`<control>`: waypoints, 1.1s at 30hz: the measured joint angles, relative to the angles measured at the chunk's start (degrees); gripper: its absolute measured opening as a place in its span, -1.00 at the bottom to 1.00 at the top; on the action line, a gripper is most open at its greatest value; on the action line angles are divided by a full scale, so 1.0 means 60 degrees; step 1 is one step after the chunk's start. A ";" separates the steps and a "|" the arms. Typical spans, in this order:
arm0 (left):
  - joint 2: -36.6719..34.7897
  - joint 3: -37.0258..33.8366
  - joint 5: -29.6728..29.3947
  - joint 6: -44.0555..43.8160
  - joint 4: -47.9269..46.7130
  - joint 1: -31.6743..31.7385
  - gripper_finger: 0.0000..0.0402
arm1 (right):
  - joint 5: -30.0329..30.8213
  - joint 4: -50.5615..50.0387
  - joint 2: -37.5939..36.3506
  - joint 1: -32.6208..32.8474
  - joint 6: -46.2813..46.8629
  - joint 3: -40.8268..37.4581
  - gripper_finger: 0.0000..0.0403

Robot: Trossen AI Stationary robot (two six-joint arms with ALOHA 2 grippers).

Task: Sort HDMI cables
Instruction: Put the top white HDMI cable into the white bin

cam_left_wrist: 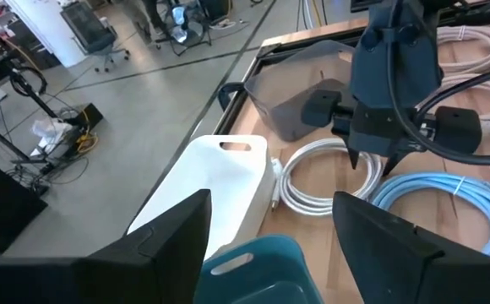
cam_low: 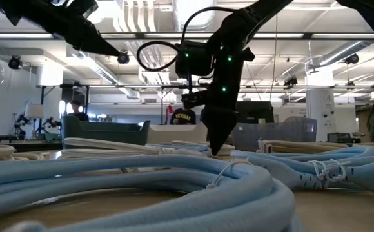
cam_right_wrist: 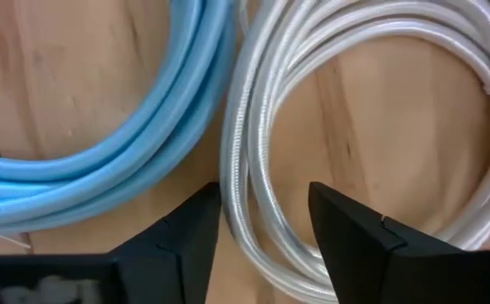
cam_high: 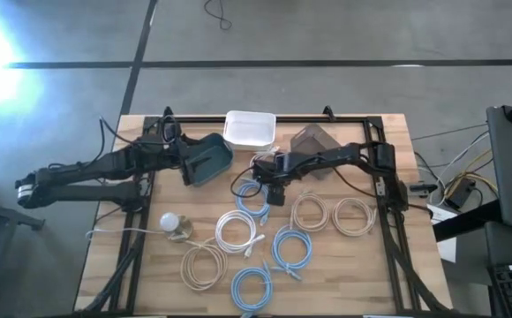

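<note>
Several small cable coils lie flat on the wooden table: white (cam_high: 237, 231), light blue (cam_high: 291, 249) and beige (cam_high: 353, 215). My right gripper (cam_high: 275, 196) points down over the table's middle, just short of the far bins. It is open. In the right wrist view its fingers (cam_right_wrist: 190, 228) stand on either side of a white coil's strands (cam_right_wrist: 258, 152), with a light blue coil (cam_right_wrist: 101, 143) beside them. No touch shows. My left gripper (cam_left_wrist: 270, 207) is open and hovers over the teal bin (cam_high: 210, 161), holding nothing.
A white bin (cam_high: 250, 129) and a grey translucent bin (cam_high: 313, 140) stand at the table's far edge, right of the teal bin. A round white bulb-like object (cam_high: 169, 223) with a thin loose cord lies near the left side. A black frame edges the table.
</note>
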 joint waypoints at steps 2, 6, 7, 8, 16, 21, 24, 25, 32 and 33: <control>0.0022 0.0000 0.0000 -0.0004 -0.0021 -0.0001 0.26 | -0.0020 0.0007 0.0005 0.0000 0.0033 -0.0018 -0.20; 0.0028 -0.0028 0.0001 -0.0004 -0.0004 0.0003 0.26 | -0.0079 0.0000 -0.0057 0.0000 0.0223 -0.0047 -0.45; 0.0028 -0.0051 0.0002 -0.0004 0.0004 0.0003 0.26 | -0.0084 -0.0010 -0.0084 0.0000 0.0225 -0.0050 -0.52; 0.0028 -0.0084 0.0002 -0.0004 0.0003 0.0003 0.26 | -0.0061 -0.0030 -0.0131 0.0001 0.0225 -0.0067 -0.60; 0.0028 -0.0291 0.0004 -0.0004 -0.0014 0.0003 0.26 | -0.0082 -0.0044 -0.0551 -0.0029 0.0525 -0.0048 -0.87; 0.0024 -0.0291 0.0004 -0.0004 -0.0002 0.0003 0.26 | -0.0094 -0.0015 -0.0936 -0.0025 0.0521 0.0197 -0.83; 0.0017 -0.0291 0.0004 -0.0004 0.0007 0.0000 0.26 | -0.0094 0.0015 -0.1269 -0.0025 0.0566 0.0327 -0.82; 0.0017 -0.0291 0.0004 -0.0004 0.0005 0.0002 0.26 | -0.0103 0.0004 -0.1390 -0.0025 0.0674 0.0360 -0.82; 0.0017 -0.0291 0.0004 -0.0004 0.0027 0.0003 0.26 | -0.0462 0.0162 -0.2336 -0.0029 0.1005 0.0532 -0.82; 0.0017 -0.0291 0.0004 -0.0001 0.0027 0.0000 0.26 | -0.0462 0.0190 -0.2417 -0.0029 0.1002 0.0532 -0.82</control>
